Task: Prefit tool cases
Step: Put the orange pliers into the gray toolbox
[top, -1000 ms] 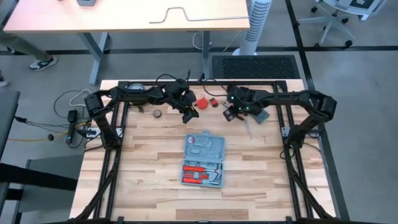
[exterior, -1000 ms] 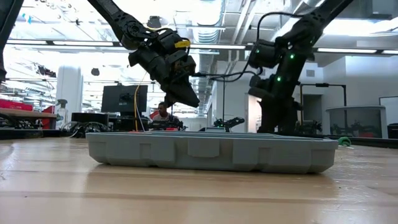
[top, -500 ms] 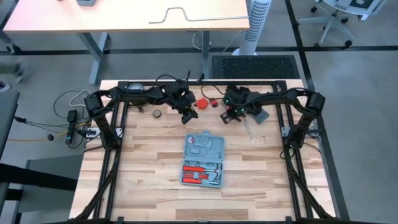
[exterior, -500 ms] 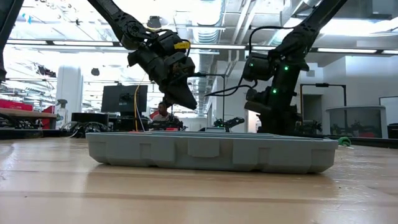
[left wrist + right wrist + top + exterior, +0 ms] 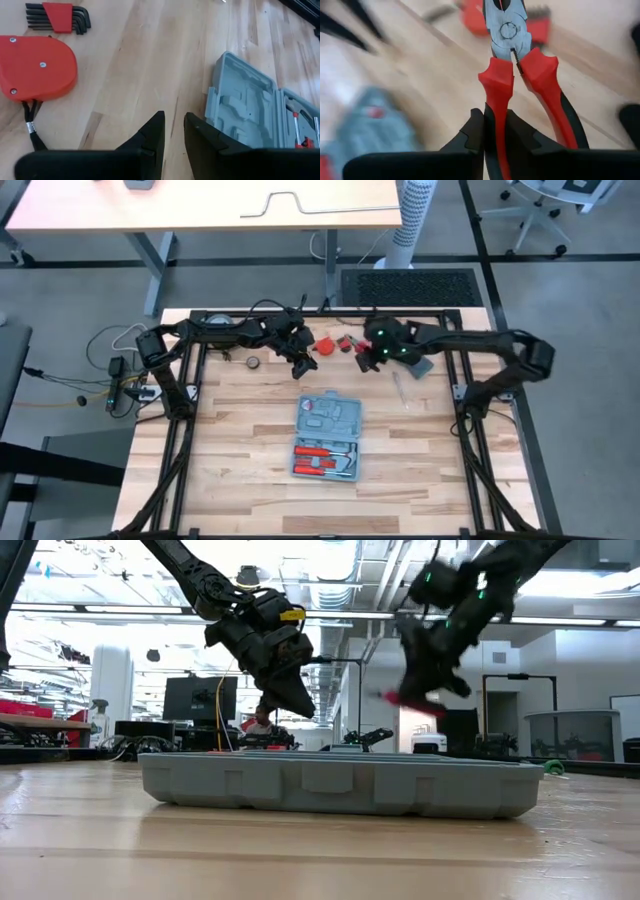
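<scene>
The light-blue tool case [image 5: 327, 436] lies open and flat on the table's middle, also seen low [image 5: 340, 785] and in the left wrist view [image 5: 250, 110]. Its near half holds red-handled tools. My right gripper [image 5: 364, 357] hangs over the far part of the table, shut on red-handled pliers [image 5: 512, 60], which show as a red streak [image 5: 410, 700] above the case. My left gripper [image 5: 173, 135] hovers beyond the case's far edge, its fingers a narrow gap apart with nothing between them. My right gripper pinches one red handle of the pliers [image 5: 495, 112] between its two fingers, which lie along that handle. The other handle [image 5: 547, 95] stays free beside them, and the steel head [image 5: 506, 27] points away from the wrist. The pliers hang clear of the table.
A red tape measure [image 5: 35, 65] and a red hex-key set [image 5: 57, 12] lie near the far edge by my left gripper. A dark grey object [image 5: 421, 366] and a thin metal tool [image 5: 400, 388] lie at the far right. A small round part [image 5: 252, 363] lies at the far left.
My right gripper, which stood pointing down at the table beyond the case, has risen and tipped, lifting the red-handled pliers clear of the wood. The case has stayed in place.
</scene>
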Controlling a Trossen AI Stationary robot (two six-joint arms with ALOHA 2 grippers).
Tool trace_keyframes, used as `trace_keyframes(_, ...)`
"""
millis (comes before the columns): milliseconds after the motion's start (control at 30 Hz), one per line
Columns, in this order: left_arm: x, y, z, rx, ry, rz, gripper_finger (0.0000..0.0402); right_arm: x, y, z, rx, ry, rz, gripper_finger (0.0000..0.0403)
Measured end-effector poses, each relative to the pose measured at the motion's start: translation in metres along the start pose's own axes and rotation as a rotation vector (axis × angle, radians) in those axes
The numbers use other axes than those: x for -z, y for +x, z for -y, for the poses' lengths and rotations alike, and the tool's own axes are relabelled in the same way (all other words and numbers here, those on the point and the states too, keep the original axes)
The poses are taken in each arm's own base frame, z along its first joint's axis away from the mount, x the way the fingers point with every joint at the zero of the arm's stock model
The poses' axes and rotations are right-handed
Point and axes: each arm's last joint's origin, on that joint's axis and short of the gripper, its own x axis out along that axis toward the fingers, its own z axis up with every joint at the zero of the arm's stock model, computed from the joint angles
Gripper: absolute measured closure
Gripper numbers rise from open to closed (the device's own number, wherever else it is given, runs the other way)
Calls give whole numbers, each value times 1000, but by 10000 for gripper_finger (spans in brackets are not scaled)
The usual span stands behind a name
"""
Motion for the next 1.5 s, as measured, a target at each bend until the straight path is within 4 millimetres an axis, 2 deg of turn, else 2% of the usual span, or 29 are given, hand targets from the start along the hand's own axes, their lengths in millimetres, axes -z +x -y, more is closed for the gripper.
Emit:
trace_keyframes(133, -2, 0, 0, 1, -12, 21, 336, -5, -28, -21, -199, -16, 115, 353)
trace_keyframes(267, -14, -1, 3, 90, -2, 129, 336, 5, -39, -34, -440, 5, 251, 353)
trace_keyframes(367, -27, -3, 8, 174, 3, 254, 336, 11, -47, -35, -583, 56, 383, 353)
trace_keyframes(533, -36, -16, 16, 267, -34, 489, 336, 25, -60, -26, -747, 106, 541, 353)
trace_keyframes(700, -44, -33, 29, 285, -54, 738, 336, 34, -73, -21, -919, 120, 694, 353)
trace_keyframes(800, -51, -32, 43, 249, -14, 808, 336, 37, -75, -22, -993, 121, 739, 353)
trace_keyframes(967, -56, -26, 62, 175, -7, 851, 330, 36, -78, -24, -1057, 104, 759, 353)
trace_keyframes(1100, -57, -22, 66, 134, -14, 805, 318, 35, -83, -26, -1107, 97, 786, 353)
trace_keyframes(1300, -58, -21, 66, 139, 3, 771, 274, 37, -85, -30, -1143, 103, 779, 353)
trace_keyframes(1500, -58, -19, 74, 176, 23, 768, 231, 41, -81, -34, -1141, 106, 745, 353)
